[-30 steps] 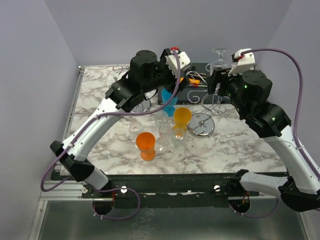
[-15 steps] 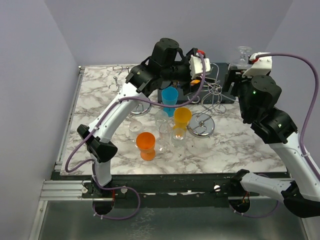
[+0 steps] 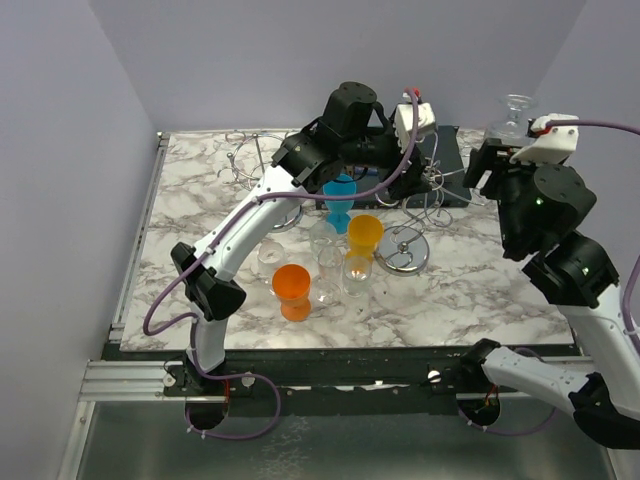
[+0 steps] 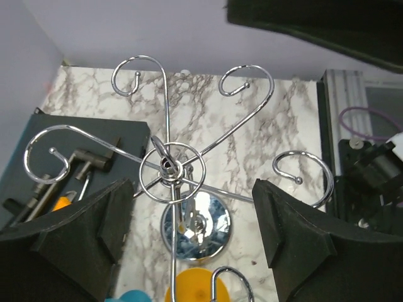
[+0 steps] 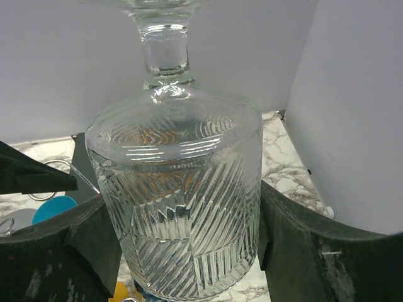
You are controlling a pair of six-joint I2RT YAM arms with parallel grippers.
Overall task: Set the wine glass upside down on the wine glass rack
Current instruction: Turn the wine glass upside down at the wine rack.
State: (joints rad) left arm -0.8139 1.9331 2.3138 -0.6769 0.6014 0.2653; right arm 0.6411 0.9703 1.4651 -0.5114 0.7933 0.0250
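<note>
Marble-look tabletop (image 3: pixel 200 250) with plain lavender walls around it, pretty cluttered in the middle. Closest to the arm bases is an orange cup (image 3: pixel 291 283). Just beside it on the right are a couple of clear glasses (image 3: pixel 344 268), and right behind those is a yellow cup (image 3: pixel 364 233). To the right of the yellow cup sits the round chrome base of the wine glass rack (image 3: pixel 403 250), with its curly wire hooks fanning out above it. A blue cup (image 3: pixel 340 190) is a bit further back.

The left gripper (image 4: pixel 192 189) hangs over the rack looking at its centre ring at a slant. Its jaws are spread wide, with the top of the rack between them and nothing touched. Behind the rack there's a dark mat (image 3: pixel 452 160) with some tools on it, too small to name.

The wine glass (image 5: pixel 179 207) is up in the air at the far right, well apart from the rack. The right gripper (image 3: pixel 497 160) has it clamped around the ribbed bowl, one finger pressed on each side. In the right wrist view the stem and foot point up, so it's already flipped over.
</note>
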